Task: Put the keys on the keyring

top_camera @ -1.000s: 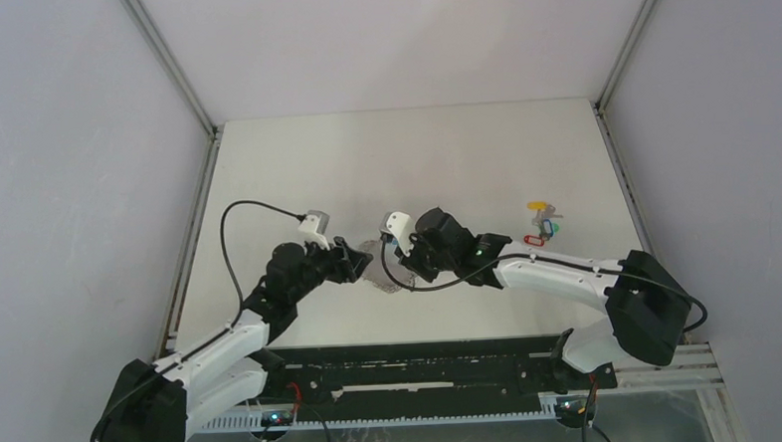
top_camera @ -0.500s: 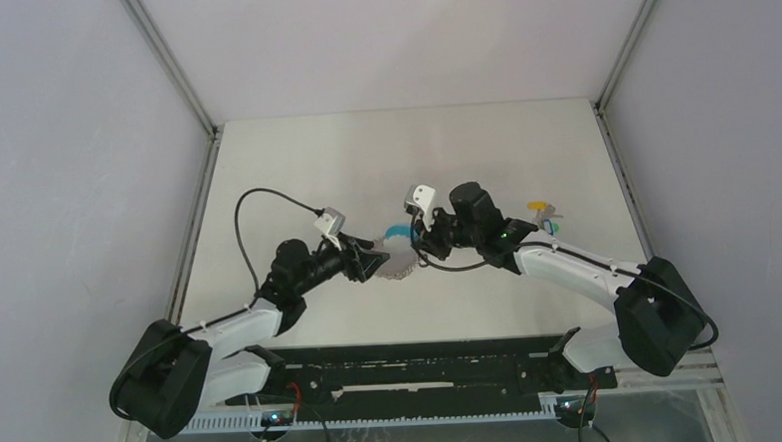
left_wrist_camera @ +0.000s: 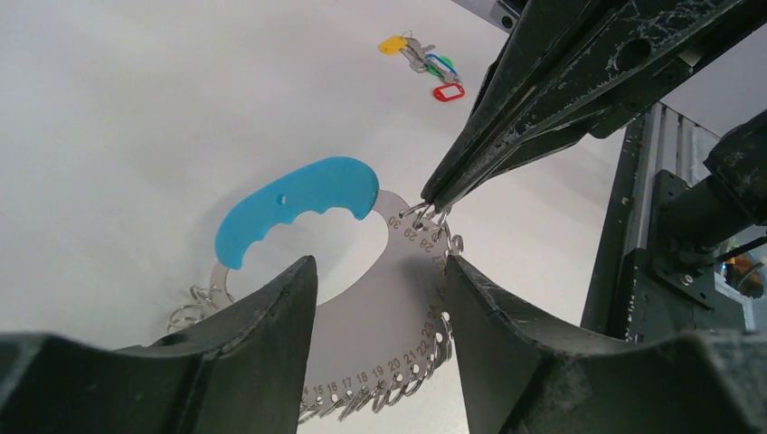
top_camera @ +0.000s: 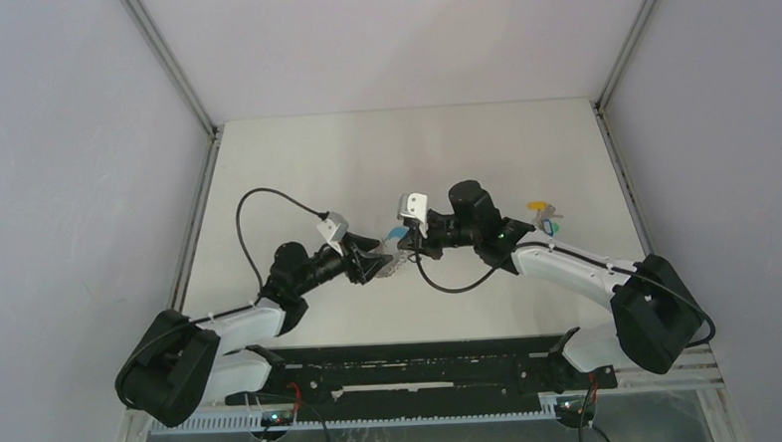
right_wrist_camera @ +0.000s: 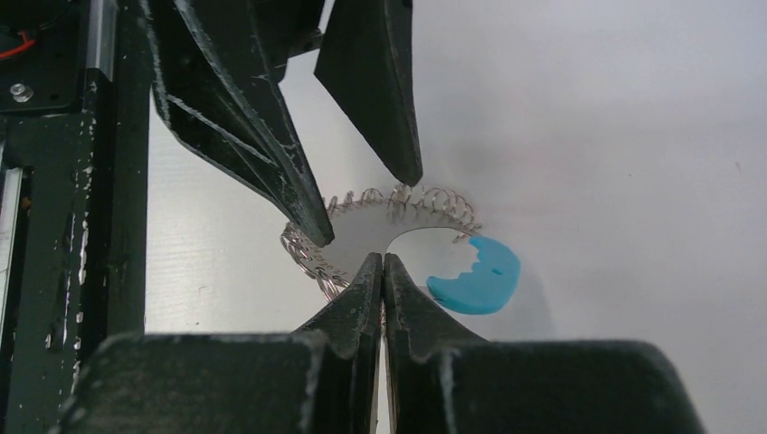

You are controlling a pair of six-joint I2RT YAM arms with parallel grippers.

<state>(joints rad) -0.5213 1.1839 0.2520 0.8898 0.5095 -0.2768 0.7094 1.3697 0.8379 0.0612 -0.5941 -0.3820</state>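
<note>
Your right end effector (left_wrist_camera: 432, 201) is pinched fully closed on a small wire loop at the rim of the keyring (left_wrist_camera: 398, 303), just beside its blue handle (left_wrist_camera: 298, 206). Your left end effector (right_wrist_camera: 366, 210) stands half wide, its tips astride the keyring's looped edge; you cannot tell whether they press on it. The keys (top_camera: 543, 219) lie bunched on the surface (top_camera: 364, 152), well apart from the keyring.

White table (top_camera: 295, 165), small cluster of keys (top_camera: 543, 217) lying near its right edge
</note>
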